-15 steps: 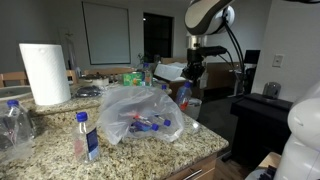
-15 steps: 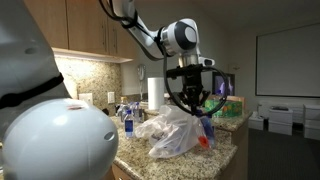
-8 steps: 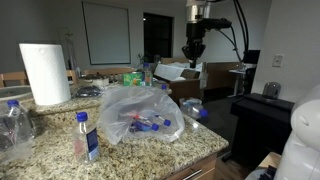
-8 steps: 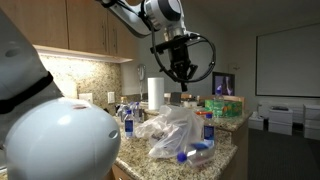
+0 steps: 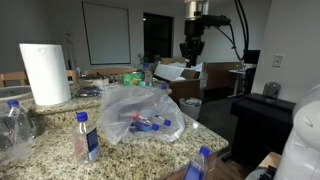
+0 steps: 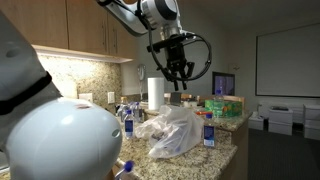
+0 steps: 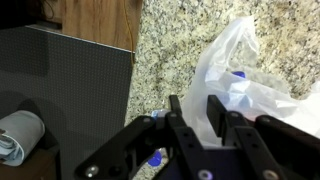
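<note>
My gripper (image 5: 190, 56) hangs high above the far end of the granite counter (image 5: 120, 160), well over a crumpled clear plastic bag (image 5: 135, 110) with several blue-capped bottles inside. In the wrist view the two black fingers (image 7: 176, 112) stand a little apart with nothing between them; the bag (image 7: 262, 70) lies below to the right. A clear bottle with a blue cap (image 5: 198, 165) shows low at the counter's front corner, away from the gripper. In an exterior view the gripper (image 6: 176, 86) is above the bag (image 6: 172, 135).
A small blue-capped bottle (image 5: 85, 137) stands at the counter's front. A paper towel roll (image 5: 44, 73) stands at the back. Another bottle (image 6: 208, 131) stands beside the bag. A dark cabinet (image 7: 70, 80) sits off the counter's edge.
A second ago the gripper was low beside the bag, shut on a bottle. It has risen and its jaws have parted; the bottle has dropped to the counter's front corner.
</note>
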Action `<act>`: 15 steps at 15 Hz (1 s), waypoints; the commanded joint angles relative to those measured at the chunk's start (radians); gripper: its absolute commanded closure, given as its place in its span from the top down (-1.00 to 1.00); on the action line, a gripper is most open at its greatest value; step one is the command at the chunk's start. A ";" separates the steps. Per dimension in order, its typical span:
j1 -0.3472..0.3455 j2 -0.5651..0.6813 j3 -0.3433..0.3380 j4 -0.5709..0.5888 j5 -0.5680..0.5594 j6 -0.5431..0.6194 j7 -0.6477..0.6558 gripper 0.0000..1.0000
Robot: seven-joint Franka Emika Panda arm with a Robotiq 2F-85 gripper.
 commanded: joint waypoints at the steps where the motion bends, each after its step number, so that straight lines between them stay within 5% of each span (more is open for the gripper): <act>1: 0.007 0.004 -0.011 -0.002 0.011 -0.027 -0.038 0.31; 6: 0.005 0.008 -0.020 -0.015 0.014 -0.019 -0.043 0.97; 15: 0.008 0.105 -0.025 -0.011 0.023 0.055 -0.046 1.00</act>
